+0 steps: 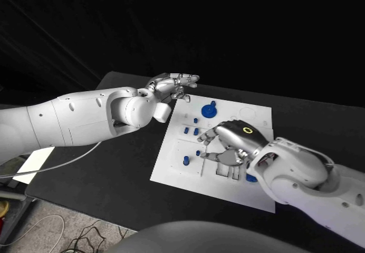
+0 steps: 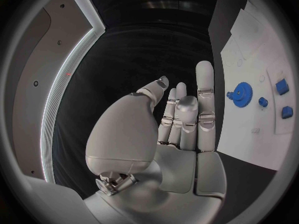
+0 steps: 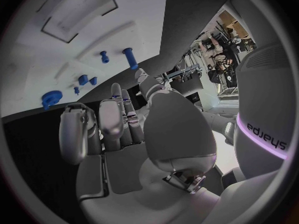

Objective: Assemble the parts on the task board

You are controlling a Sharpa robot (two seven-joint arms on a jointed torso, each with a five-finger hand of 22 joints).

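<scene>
Left hand (image 1: 173, 84) hovers empty past the white board's (image 1: 175, 163) upper-left corner, fingers loosely apart. Right hand (image 1: 232, 141) hangs mid-frame over the board, fingers curled; grip unclear. Blue gear (image 1: 209, 110) lies upper centre.

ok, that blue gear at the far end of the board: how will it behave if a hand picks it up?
The blue gear looks like rigid moulded plastic, so probably stiff and light. Its toothed rim should give fingers grip. It lies flat on the task board, so it's unlikely to roll unless stood on edge.
</scene>
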